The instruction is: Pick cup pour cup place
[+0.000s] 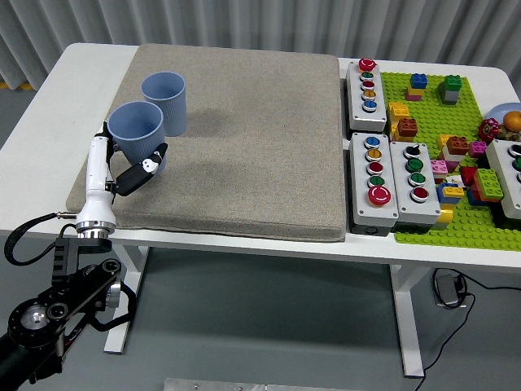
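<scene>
The held blue cup [137,130] is upright, mouth open to the camera, over the left part of the grey mat [244,138]. Whether its base touches the mat cannot be told. The left hand [122,167] grips it: a white finger runs up the cup's 9 o'clock side and a dark, white-tipped finger presses in at about 5 o'clock on its lower wall. So that hand is wrapped on the cup, not loose. The black left arm [57,301] comes up from the lower left corner, below the table edge.

At 1 o'clock from the held cup, just beside it, stands the second blue cup [165,102], upright on the mat. In this view the 2 overlap slightly; contact cannot be confirmed.

The mat covers most of the white table [49,106], from the left part to past the middle.

Out at 3 o'clock, well apart from both cups, 3 grey button boxes [368,85] sit just off the mat's right edge, with red, green, blue, yellow and black buttons. Farther right lies a green brick baseplate [431,220] scattered with coloured bricks [449,88]. Another grey box [511,175] is cut by the right edge.

At 6 o'clock, under the table, white table legs [124,301] stand on a grey floor, with a black cable [456,289] at lower right.
</scene>
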### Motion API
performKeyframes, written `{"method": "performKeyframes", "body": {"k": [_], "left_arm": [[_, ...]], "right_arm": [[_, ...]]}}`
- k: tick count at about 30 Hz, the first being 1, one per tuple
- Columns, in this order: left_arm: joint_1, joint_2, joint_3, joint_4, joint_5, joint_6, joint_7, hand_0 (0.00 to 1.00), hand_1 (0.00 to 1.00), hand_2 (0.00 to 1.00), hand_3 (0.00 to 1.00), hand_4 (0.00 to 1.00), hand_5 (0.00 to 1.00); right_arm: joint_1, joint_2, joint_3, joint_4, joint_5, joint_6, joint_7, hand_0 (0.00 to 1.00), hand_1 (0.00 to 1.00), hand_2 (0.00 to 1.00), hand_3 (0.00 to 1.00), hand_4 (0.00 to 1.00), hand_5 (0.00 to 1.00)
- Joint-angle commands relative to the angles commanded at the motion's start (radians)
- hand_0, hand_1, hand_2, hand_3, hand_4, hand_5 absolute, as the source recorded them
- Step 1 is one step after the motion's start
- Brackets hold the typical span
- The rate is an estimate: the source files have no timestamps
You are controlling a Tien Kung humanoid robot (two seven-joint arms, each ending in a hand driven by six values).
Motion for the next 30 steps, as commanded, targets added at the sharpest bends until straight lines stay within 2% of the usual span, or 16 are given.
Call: {"method": "performKeyframes", "body": {"k": [7, 13, 19, 30], "left_arm": [[-0.004, -0.019, 0.013, 0.028, -0.025, 0.000, -0.033, 0.483, 0.509, 0.527, 0.543, 0.692, 0.167], [-0.036, -0.026, 0.063, 0.085, -0.080, 0.000, -0.079, 0.487, 0.515, 0.533, 0.543, 0.686, 0.168], [-0.061, -0.032, 0.082, 0.128, -0.120, 0.000, -0.101, 0.490, 0.521, 0.537, 0.543, 0.684, 0.170], [-0.128, -0.050, 0.130, 0.248, -0.208, 0.000, -0.154, 0.510, 0.541, 0.551, 0.546, 0.680, 0.171]], "right_arm": [[0.004, 0.002, -0.002, 0.000, 0.005, 0.000, 0.001, 0.672, 0.594, 0.551, 0.571, 0.002, 0.068], [0.006, 0.005, -0.003, 0.000, 0.006, -0.002, -0.001, 0.671, 0.594, 0.551, 0.571, 0.002, 0.065], [0.008, 0.007, -0.003, 0.000, 0.007, -0.003, -0.001, 0.671, 0.593, 0.550, 0.570, 0.002, 0.064], [0.015, 0.007, -0.006, 0.000, 0.010, -0.002, 0.000, 0.671, 0.593, 0.550, 0.570, 0.002, 0.064]]}}
